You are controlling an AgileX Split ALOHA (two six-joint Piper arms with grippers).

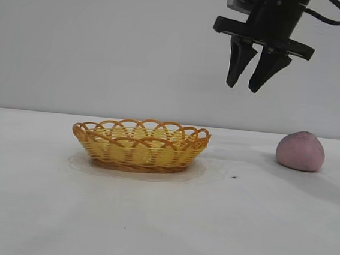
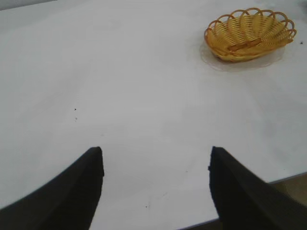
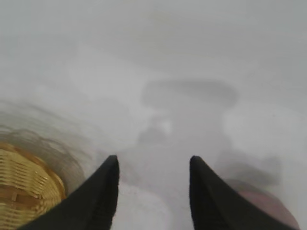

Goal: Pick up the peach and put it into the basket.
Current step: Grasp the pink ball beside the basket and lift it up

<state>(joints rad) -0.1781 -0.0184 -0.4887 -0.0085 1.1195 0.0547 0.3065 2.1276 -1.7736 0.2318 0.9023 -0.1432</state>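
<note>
Right gripper (image 1: 250, 86) open, empty, high; peach (image 1: 301, 151) below, offset outward. Straight descent risks nudging, rolling it across table.

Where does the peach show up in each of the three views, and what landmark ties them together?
Exterior view: the peach lies on the table at the right, apart from the basket, below the right tool.
Left wrist view: not in it.
Right wrist view: a pink sliver at the lower right corner, behind one finger.
Shared landmark: the basket, seen in all three.
</note>
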